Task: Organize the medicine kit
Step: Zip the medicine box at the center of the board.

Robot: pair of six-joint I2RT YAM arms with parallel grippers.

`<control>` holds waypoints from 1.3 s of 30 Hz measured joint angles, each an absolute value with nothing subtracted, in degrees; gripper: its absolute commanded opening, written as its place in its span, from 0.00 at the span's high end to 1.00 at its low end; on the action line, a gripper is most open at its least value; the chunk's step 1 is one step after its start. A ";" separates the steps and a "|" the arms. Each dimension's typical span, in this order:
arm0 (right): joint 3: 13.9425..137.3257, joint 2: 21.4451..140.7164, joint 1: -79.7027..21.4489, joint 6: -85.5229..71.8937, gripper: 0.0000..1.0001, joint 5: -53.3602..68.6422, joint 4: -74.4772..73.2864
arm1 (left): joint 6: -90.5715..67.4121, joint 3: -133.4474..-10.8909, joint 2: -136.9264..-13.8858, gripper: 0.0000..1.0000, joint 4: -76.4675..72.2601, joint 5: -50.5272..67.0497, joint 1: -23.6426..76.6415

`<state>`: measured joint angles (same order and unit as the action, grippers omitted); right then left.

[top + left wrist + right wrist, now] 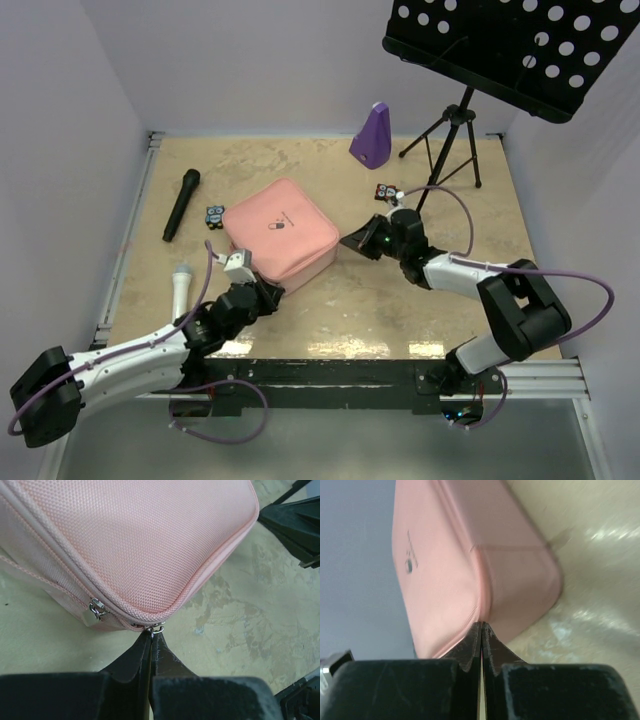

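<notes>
The left gripper point(151, 635) pinches the pink case's point(150, 540) zip pull point(157, 627), probably to unzip it. The right gripper point(482, 626), fingers together, seems to brace the opposite side.

Black-and-white arms point(130, 356) — purple cables point(209, 272)

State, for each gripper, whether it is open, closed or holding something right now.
Left gripper: closed on the zipper pull of the medicine kit.
Right gripper: closed, tips against the kit's edge.

Medicine kit point(280, 240): closed, middle of the table point(330, 320).
Left gripper point(270, 291): at kit's near corner.
Right gripper point(348, 241): at kit's right side.
Black microphone point(182, 204): near left edge.
Purple metronome point(370, 135): far edge.
</notes>
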<state>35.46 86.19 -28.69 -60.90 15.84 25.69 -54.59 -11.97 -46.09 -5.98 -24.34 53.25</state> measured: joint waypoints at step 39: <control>41.08 91.20 -31.09 -52.82 0.36 14.02 23.68 | -42.30 -26.06 -78.56 1.00 -26.22 -13.67 53.67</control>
<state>41.08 91.20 -31.09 -52.82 14.02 23.68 -42.30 -26.06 -78.56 -26.22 -13.67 53.67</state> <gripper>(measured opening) 0.673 0.019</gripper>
